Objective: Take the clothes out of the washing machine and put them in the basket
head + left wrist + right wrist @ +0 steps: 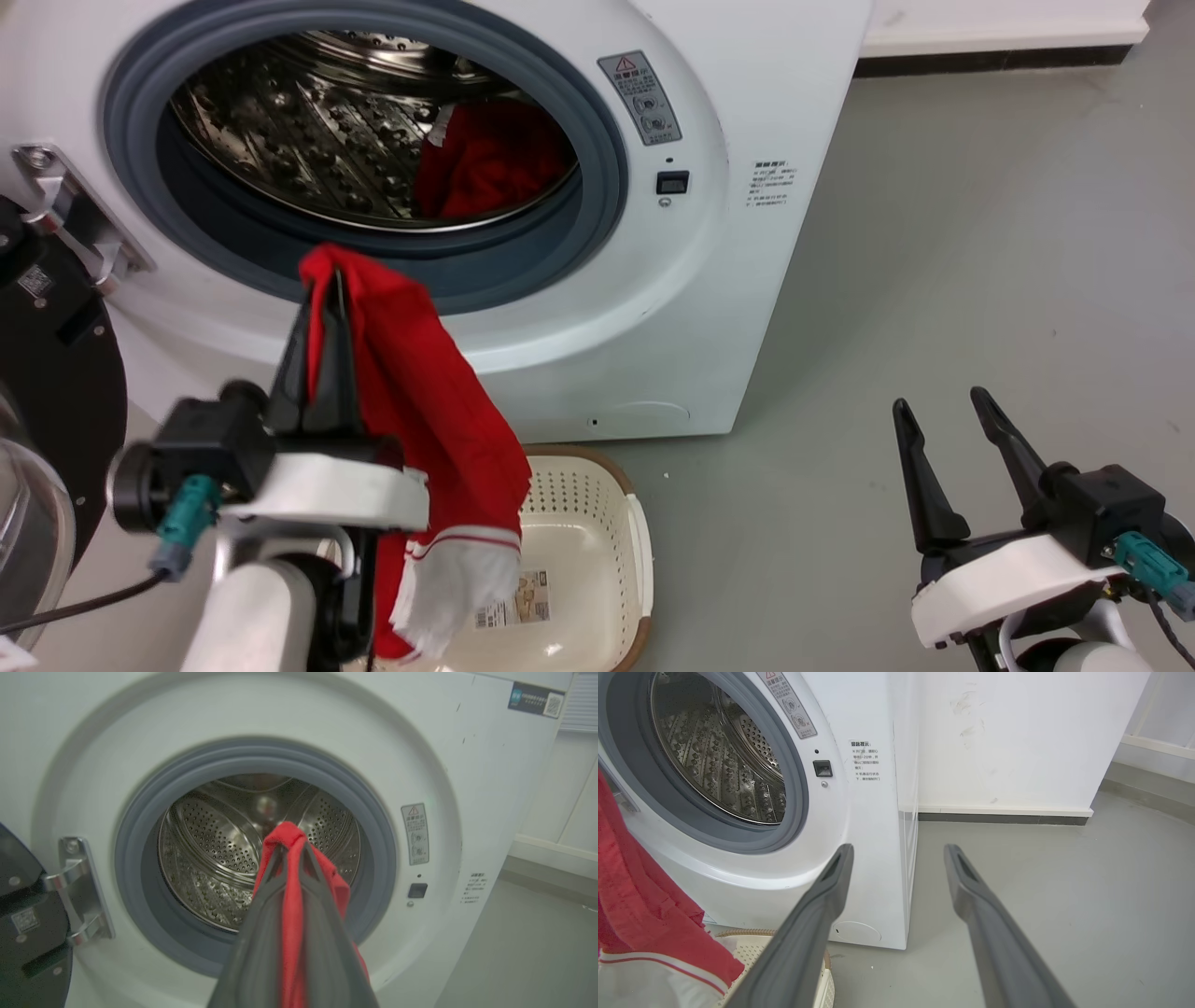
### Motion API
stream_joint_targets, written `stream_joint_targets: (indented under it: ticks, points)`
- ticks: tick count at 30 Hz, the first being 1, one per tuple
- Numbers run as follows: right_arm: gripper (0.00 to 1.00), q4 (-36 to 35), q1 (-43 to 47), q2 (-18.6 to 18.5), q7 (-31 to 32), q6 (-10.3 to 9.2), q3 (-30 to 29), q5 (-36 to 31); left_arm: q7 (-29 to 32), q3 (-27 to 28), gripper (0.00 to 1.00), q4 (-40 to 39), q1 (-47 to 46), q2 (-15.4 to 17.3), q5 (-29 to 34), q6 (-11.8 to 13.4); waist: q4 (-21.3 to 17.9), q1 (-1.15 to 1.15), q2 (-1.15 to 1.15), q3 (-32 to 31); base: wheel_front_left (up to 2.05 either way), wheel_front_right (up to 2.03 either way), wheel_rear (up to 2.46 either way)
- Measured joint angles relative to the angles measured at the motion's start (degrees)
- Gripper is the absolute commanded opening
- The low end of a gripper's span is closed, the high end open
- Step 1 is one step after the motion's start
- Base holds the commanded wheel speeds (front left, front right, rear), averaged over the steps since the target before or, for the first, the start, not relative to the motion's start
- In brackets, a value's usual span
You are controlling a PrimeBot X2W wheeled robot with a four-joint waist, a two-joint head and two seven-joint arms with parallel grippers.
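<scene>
Left gripper [322, 280]: jaws clamped on the clothes [420, 392], pinched at the tips. The red fabric hangs clear of the washing machine [747, 112], its white-striped hem over the basket [597, 485] below. Right gripper [939, 399]: jaws wide, empty, well apart from the work. You should lower the left arm over the basket's middle and release only once the bulk sits inside the rim.

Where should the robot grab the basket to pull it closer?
I'd grab the basket by its right rim, coming from above with the open right hand. It stands upright with its top open, that rim is bare, and the red clothes held in the left hand hide its left side.
</scene>
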Motion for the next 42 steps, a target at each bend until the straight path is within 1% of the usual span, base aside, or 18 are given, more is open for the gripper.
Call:
stream_joint_targets:
  ticks: [3, 7, 11, 16, 21, 24, 28, 33, 37, 42]
  points:
    - [1.0, -0.3, -0.7, 0.0, 0.0, 0.0, 0.5, -0.1, -1.8, 0.2, 0.0, 5.5, 2.3, -1.4, -1.7, 0.1, -0.1, 0.0, 0.0, 1.7, 0.0, 0.0, 0.0]
    - [1.0, -0.4, -2.0, 0.0, -0.1, 0.0, 1.0, -0.2, -4.6, -0.3, 0.0, 13.1, 3.3, -3.3, -3.9, -0.9, -0.3, 0.0, 0.0, 4.4, 0.0, 0.0, 0.0]
    - [1.0, -0.6, -3.6, 0.0, -0.3, 0.0, 1.3, -1.2, -7.2, -0.6, 0.0, 21.7, 2.6, -4.3, -4.6, -2.0, -0.6, 0.0, 0.0, 7.5, 0.0, 0.0, 0.0]
    - [1.0, -1.1, -5.8, 0.0, -0.8, 0.0, 2.2, -1.2, -9.4, -0.8, 0.0, 31.8, -1.2, -4.9, -4.5, -3.3, -1.1, 0.0, 0.0, 11.7, 0.0, 0.0, 0.0]
    - [1.0, -1.2, -8.0, 0.0, -1.2, 0.0, 2.8, -1.2, -10.1, -1.0, 0.0, 41.7, -7.0, -5.9, -3.9, -4.9, -1.7, 0.01, 0.0, 16.5, 0.0, 0.0, 0.0]
    - [1.0, -1.5, -9.4, 0.0, -1.6, 0.0, 3.0, -1.1, -10.1, -0.4, 0.0, 45.9, -11.0, -6.3, -3.0, -5.6, -2.2, 0.01, 0.0, 19.7, 0.0, 0.0, 0.0]
    - [1.0, -1.3, -11.2, 0.0, -2.0, 0.0, 3.6, -1.0, -10.1, -0.1, 0.0, 52.0, -15.7, -6.7, -1.1, -6.0, -3.0, 0.01, 0.0, 24.1, 0.0, 0.0, 0.0]
    - [1.0, -0.7, -13.1, 0.0, -2.9, 0.0, 4.9, -0.8, -10.2, 1.3, 0.0, 59.4, -19.4, -7.2, 0.0, -5.5, -4.4, 0.01, 0.0, 28.9, 0.0, 0.0, 0.0]
    - [1.0, 0.0, -14.0, 0.0, -3.8, 0.0, 5.7, -0.3, -10.2, 1.6, 0.0, 65.2, -20.6, -7.1, 1.2, -5.4, -6.0, 0.01, 0.0, 31.7, 0.0, 0.0, 0.0]
    - [1.0, 0.6, -14.6, 0.0, -4.8, 0.0, 5.7, 0.0, -10.2, 2.1, 0.0, 70.1, -22.1, -6.9, 1.6, -5.5, -7.6, 0.01, 0.0, 34.1, 0.0, 0.0, 0.0]
